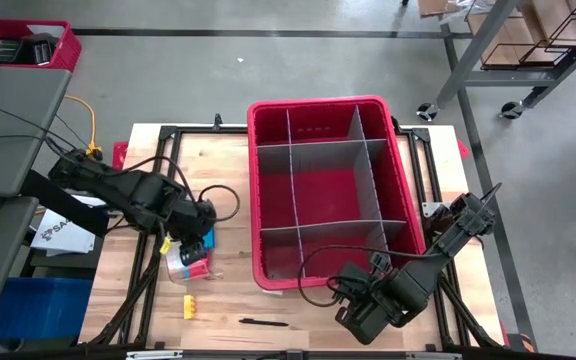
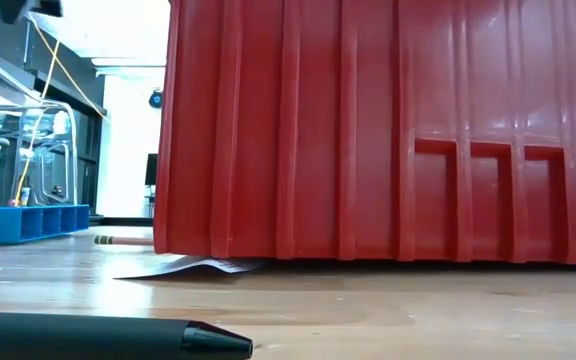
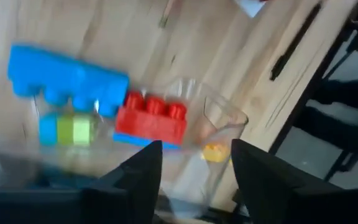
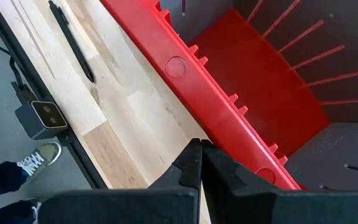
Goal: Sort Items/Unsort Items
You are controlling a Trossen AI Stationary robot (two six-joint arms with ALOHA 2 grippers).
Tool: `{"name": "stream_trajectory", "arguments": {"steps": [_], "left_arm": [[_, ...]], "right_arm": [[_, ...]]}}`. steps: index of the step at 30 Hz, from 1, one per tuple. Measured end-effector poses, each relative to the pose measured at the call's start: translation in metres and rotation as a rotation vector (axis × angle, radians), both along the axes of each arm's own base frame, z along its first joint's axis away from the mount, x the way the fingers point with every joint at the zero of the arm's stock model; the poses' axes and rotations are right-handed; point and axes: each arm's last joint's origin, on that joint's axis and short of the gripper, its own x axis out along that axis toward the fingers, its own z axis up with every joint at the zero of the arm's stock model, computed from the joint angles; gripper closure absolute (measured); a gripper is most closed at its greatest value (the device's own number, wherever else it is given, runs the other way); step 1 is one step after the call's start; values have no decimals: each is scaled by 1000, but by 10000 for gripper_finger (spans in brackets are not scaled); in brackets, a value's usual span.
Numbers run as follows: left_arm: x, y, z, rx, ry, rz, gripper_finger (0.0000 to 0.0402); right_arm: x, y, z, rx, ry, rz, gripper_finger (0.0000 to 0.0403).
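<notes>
Dark-fingered, the left gripper [image 3: 191, 168] hangs with its jaws parted over a clear plastic cup [image 3: 219, 118] lying on its side on the wooden table [image 1: 228, 170], where a long blue block [image 3: 67, 78], a red studded block [image 3: 151, 118] and a small green-and-blue piece [image 3: 67, 129] sit spilled, likely just tipped out. Nearer the front lie a yellow block [image 1: 189, 305] and a thin dark pen [image 1: 263, 322], apart. Further right the big red divided bin [image 1: 328, 190] looks empty; the right gripper [image 4: 201, 163] waits clenched, holding nothing, beside its front wall.

A cluster of blocks [image 1: 190, 255] lies left of the bin [image 1: 330, 190], a pen [image 1: 263, 322] before both.
</notes>
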Motion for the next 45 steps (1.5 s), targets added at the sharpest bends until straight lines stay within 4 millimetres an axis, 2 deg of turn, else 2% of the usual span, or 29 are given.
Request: {"name": "stream_trajectory", "arguments": {"steps": [3,5,7,10,12,16,20,27,33,37,41,45], "left_arm": [[-6,-6,0,-27,56,118,212],[-13,-11,1,-9,69,155,233],[-21,-17,1,13,101,176,271],[-29,-28,0,32,121,172,357],[-33,-34,-2,69,115,184,388],[-41,-44,-15,107,146,224,398],[-48,-51,-21,136,153,269,400],[-56,-59,-7,94,55,266,401],[-68,-53,-2,142,58,237,401],[-66,-53,2,92,-20,141,401],[-56,-59,11,-12,-188,8,401],[-39,-61,21,35,-348,-113,393]], "right_arm": [[0,0,0,-8,-7,-1,403],[0,0,0,-16,-14,-2,403],[1,0,0,-24,-22,0,403],[1,-1,0,-41,-16,37,403],[1,-1,0,-47,-11,52,403],[5,-3,0,-32,-16,53,403],[18,-4,2,-34,-82,155,403],[32,-19,3,22,-42,214,403],[28,-19,1,78,52,312,403],[25,-18,1,109,80,309,403],[23,-16,2,128,84,306,403],[21,-14,2,143,82,272,403]]}}
